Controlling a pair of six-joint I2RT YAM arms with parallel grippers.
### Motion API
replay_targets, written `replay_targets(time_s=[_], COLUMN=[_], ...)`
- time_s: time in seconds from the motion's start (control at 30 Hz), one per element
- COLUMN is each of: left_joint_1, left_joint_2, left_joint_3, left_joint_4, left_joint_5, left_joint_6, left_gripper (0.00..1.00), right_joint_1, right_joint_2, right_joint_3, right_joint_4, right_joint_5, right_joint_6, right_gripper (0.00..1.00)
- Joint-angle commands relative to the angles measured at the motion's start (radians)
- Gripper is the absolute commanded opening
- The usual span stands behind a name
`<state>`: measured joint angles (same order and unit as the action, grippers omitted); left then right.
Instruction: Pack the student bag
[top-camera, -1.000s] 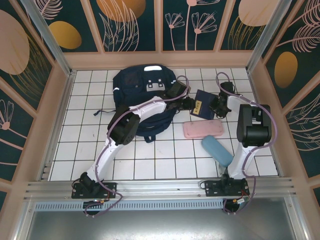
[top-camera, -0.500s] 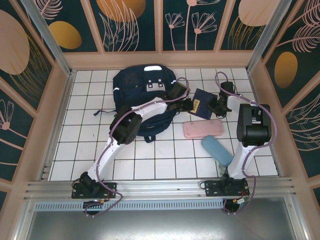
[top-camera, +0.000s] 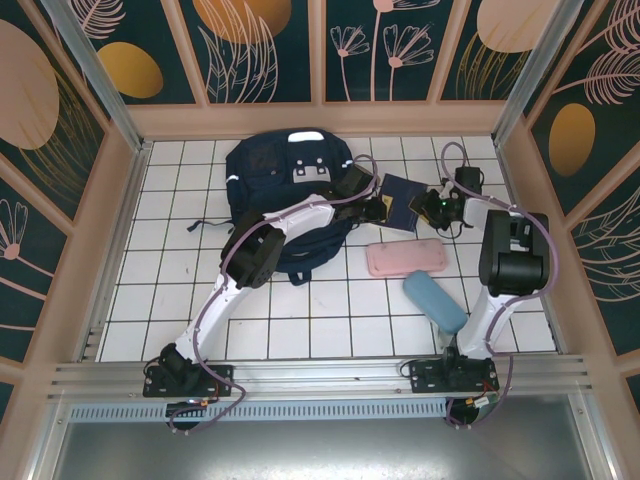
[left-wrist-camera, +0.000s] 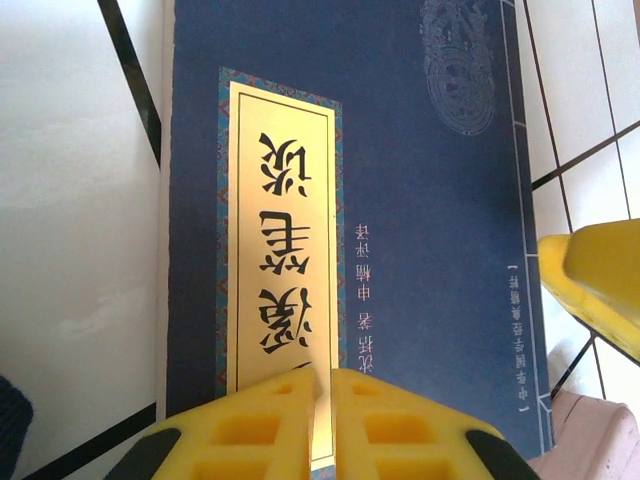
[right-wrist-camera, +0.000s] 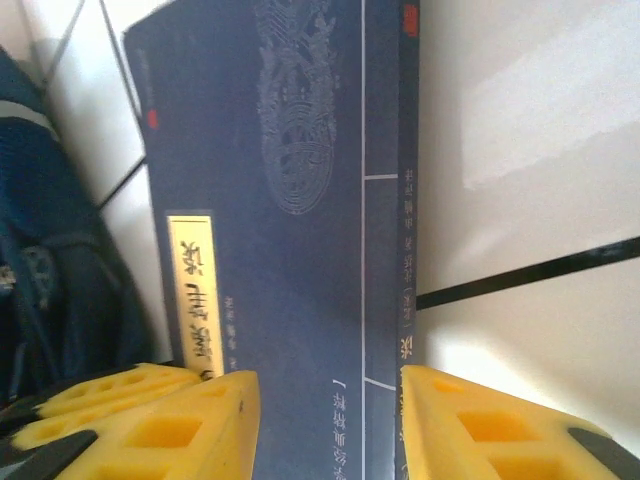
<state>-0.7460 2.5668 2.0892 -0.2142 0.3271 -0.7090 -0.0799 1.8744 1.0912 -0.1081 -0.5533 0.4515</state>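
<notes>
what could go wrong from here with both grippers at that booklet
1. The left gripper pinches just the near edge of the navy booklet; lifting may raise only the cover or let it slip.
2. The right gripper hangs open over the same booklet, close by, so the two could collide.
3. The student bag shows no open mouth; the booklet may snag.

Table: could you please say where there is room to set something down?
Free: tiles between the student bag and left wall, and the near rows by the front rail. Crowded: right of the bag, navy booklet, pink case, blue case.
</notes>
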Motion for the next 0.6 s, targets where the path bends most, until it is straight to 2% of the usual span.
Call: replay_targets(time_s=[0.0,0.13,0.27,0.57], left_joint_1=[-0.001,0.0,0.005,0.009], left_joint_2=[0.057,0.054,0.055,0.054], left_joint_3=[0.0,0.007,0.008,-0.009], left_joint_4=[-0.043,-0.05,-0.045,-0.037], left_joint_5=[-0.02,-0.016,-0.004,0.013], left_joint_6=[0.006,0.011,0.004,-0.007], left_gripper=[0.14,0.16,0.16,0.16], right_joint_1=[0.022,0.022,0.026,0.073], right_joint_2=[-0.037,-0.041,-0.032,0.029], right_joint_3=[-0.036,-0.083,-0.119,-0.128], right_joint_4=[0.132,0.269,0.373,0.36], right_joint_5=[-0.256,-0.389,-0.465,-0.443], right_joint_6=[0.05,0.118,0.208,0.276], right_gripper=[0.42,0.42,0.43,0.45])
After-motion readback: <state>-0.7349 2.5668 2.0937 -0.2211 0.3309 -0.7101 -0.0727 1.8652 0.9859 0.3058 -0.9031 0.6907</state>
